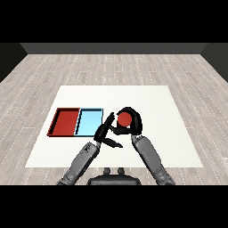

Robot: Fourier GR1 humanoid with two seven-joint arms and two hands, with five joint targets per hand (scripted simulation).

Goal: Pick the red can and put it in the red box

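Observation:
The red can (123,119) shows its round red top just right of the light blue tray. My right hand (132,123) is curled round it, fingers arching over its far side and thumb on the near side. My left hand (104,132) sits close to the can's left, fingers straight and pointing up toward it, thumb stretched right below it. The red tray (56,123) lies at the left, with the light blue tray (83,124) beside it on the right; nothing shows inside either.
The white table (164,133) reaches well to the right of the hands and behind the trays. A grey plank floor surrounds it, with a dark wall at the back.

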